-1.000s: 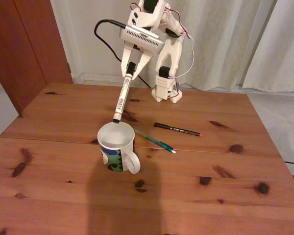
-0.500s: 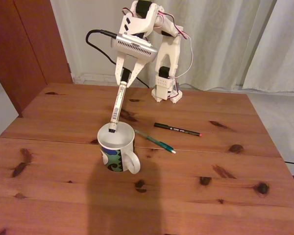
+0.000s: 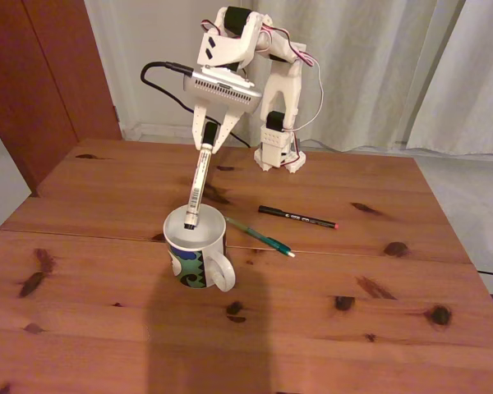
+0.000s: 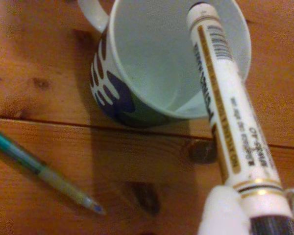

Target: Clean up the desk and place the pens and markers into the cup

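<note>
My gripper [image 3: 206, 135] hangs over the desk [image 3: 107, 246], shut on the black cap of a thick white marker [image 3: 197, 182]. The marker slants down and its lower end dips inside the white cup [image 3: 195, 245] with the blue-and-green swirl. The wrist view looks down the printed marker barrel [image 4: 225, 103] into the cup's white inside [image 4: 157, 58], with a white fingertip [image 4: 223, 213] beside the cap. To the right of the cup lie a teal-green pen [image 3: 259, 236] and, farther back, a thin black pen [image 3: 297, 217] with a red end. The teal pen [image 4: 44, 171] also crosses the wrist view's lower left.
The arm's white base [image 3: 279, 152] stands at the desk's far edge, a black cable [image 3: 160, 78] looping to its left. A dark wooden door [image 3: 49, 74] is at left, pale curtains [image 3: 394, 74] behind. The desk's right edge [image 3: 456, 230] drops to the floor.
The gripper has swung left and down with the marker. The marker's lower end went from the cup's far rim to inside the cup. The two pens have not moved.
</note>
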{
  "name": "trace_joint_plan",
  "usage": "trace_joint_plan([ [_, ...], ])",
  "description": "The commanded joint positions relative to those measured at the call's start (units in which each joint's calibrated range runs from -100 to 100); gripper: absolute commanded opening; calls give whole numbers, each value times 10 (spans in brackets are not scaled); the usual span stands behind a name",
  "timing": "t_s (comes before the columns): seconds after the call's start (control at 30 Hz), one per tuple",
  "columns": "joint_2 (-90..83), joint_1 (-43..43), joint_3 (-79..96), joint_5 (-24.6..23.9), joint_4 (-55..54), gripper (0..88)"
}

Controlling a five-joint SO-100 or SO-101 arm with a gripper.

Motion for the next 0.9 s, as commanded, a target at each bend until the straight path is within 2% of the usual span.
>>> trace_joint_plan([
  [0.0, 5, 9, -29, 9, -4, 8],
  [0.77, 25, 16, 48, 19, -5, 12],
  [0.87, 25, 16, 45, 15, -5, 53],
])
